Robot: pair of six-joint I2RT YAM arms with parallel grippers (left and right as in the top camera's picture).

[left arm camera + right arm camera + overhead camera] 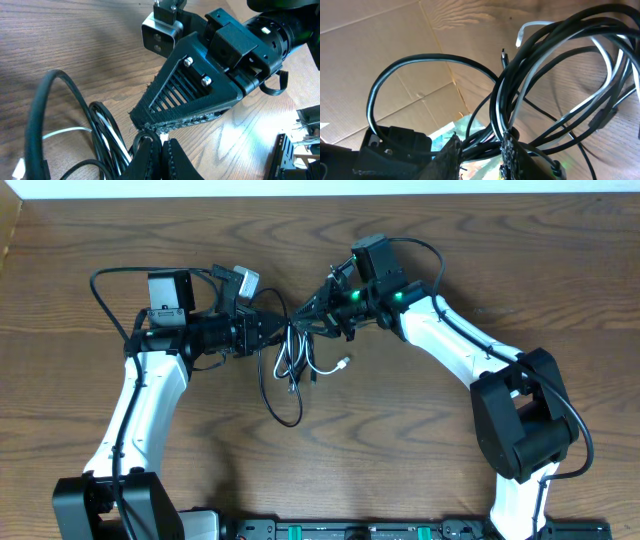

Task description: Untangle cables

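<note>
black cord (pixel 283 395) and white cord (pixel 328 366), looped together, tangled

surface: wooden table (pixel 420 450) | held above it: black cord (pixel 283 408), white cord (pixel 330 367)

Both arms' fingers (pixel 262 332) tip to tip
</note>
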